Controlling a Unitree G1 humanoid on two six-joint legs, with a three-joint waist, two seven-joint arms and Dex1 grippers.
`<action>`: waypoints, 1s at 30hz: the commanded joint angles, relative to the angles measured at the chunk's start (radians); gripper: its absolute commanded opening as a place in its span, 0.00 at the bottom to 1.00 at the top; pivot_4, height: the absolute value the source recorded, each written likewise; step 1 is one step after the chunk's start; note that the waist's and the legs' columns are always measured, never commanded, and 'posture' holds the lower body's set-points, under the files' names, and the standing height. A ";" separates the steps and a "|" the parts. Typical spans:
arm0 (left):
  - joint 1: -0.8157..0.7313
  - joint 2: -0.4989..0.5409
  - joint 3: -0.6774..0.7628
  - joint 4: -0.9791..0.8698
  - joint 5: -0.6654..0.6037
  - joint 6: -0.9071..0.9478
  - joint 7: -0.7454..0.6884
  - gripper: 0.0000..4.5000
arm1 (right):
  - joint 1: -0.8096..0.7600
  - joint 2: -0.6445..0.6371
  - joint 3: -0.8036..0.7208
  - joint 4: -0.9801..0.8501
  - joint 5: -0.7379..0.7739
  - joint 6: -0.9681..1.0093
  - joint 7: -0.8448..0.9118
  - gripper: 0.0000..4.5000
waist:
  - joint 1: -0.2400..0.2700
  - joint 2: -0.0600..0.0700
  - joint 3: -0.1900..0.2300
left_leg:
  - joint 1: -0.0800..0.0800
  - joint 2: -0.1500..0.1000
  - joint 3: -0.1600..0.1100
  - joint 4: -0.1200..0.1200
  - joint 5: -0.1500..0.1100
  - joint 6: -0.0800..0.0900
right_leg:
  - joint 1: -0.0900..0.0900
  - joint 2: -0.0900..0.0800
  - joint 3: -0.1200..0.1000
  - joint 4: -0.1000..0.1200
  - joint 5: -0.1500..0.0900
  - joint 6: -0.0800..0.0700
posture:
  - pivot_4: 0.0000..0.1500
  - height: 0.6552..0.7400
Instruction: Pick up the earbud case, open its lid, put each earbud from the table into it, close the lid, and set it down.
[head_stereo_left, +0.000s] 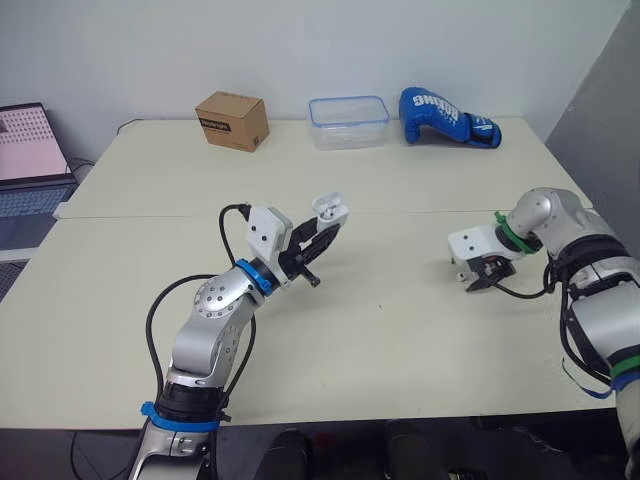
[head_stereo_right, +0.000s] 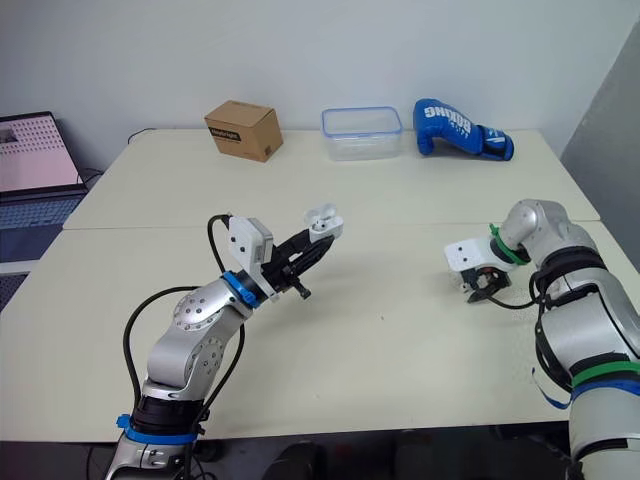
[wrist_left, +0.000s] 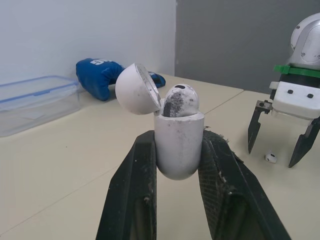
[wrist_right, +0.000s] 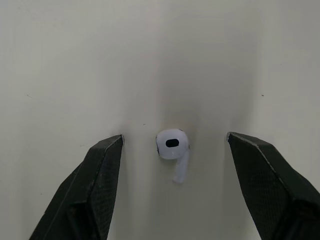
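Over on the robot's left side of the pale table (head_stereo_left: 400, 350), the left gripper (head_stereo_left: 322, 228) is raised above the surface, its two black fingers clamped on the sides of the white earbud case (wrist_left: 178, 145). The case stands upright in that grip with its lid (wrist_left: 132, 82) flipped open and tipped back, and one earbud (wrist_left: 181, 100) sits in it, its rounded head poking above the rim. Across on the right, the right gripper (head_stereo_left: 480, 281) points down close to the tabletop with its fingers spread wide apart. The second earbud (wrist_right: 172, 145) lies on the table between them, touching neither. Along the far edge sit a cardboard box (head_stereo_left: 233, 120), a clear plastic container (head_stereo_left: 348, 122) and a blue boxing glove (head_stereo_left: 445, 118).
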 joint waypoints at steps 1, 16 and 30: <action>-0.005 -0.008 -0.007 -0.043 0.000 -0.004 0.009 0.17 | -0.018 0.005 0.011 0.010 -0.045 0.018 -0.031 0.64 | 0.000 0.000 0.000 | 0.000 0.000 0.000 0.000 0.000 0.000 | 0.000 0.000 0.000 0.000 0.000 0.000 | 1.00 1.00; 0.008 -0.015 -0.019 -0.049 -0.005 -0.007 0.014 0.17 | 0.047 -0.134 -0.092 -0.058 -0.006 0.208 0.032 0.08 | 0.011 0.000 0.000 | 0.000 -0.001 -0.001 0.000 0.000 0.000 | 0.000 -0.001 0.000 0.000 0.000 0.000 | 1.00 1.00; 0.008 -0.029 -0.032 -0.016 -0.004 -0.002 0.005 0.17 | 0.684 -0.422 -0.376 -0.841 0.219 1.030 0.115 0.08 | 0.011 0.002 0.000 | 0.000 -0.001 0.000 0.002 -0.001 0.001 | 0.001 -0.001 0.000 0.000 -0.001 0.001 | 1.00 1.00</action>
